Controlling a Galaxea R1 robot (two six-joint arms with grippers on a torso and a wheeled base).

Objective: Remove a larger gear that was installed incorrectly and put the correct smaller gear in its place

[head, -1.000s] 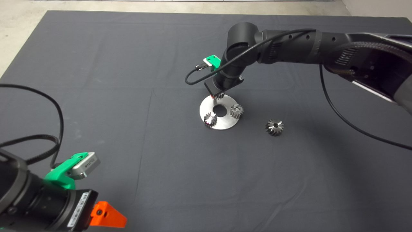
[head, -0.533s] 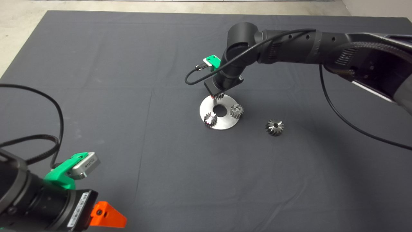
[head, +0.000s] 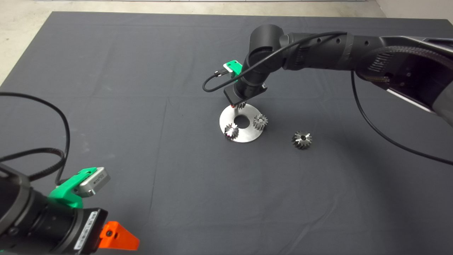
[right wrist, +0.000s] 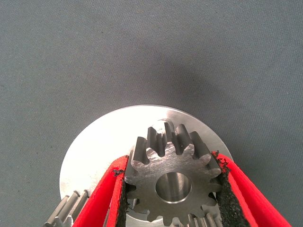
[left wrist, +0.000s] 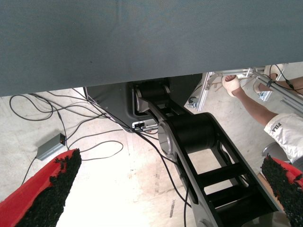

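The smaller gear, dull grey with a light centre hole, sits between the black pads of my right gripper, which is shut on it. In the head view this gripper holds the smaller gear at the far edge of the round silver plate. Whether the gear touches the plate cannot be told. The larger gear lies on the mat to the right of the plate, apart from both arms. My left gripper waits open at the lower left, its fingers far apart.
Two bright small gears stand on the plate around its centre hole. The left wrist view shows the mat's edge, floor cables, a black frame and a person's arm.
The right wrist has shifted very slightly to the left while staying shut on the gear. The left arm and the other gears have not moved.
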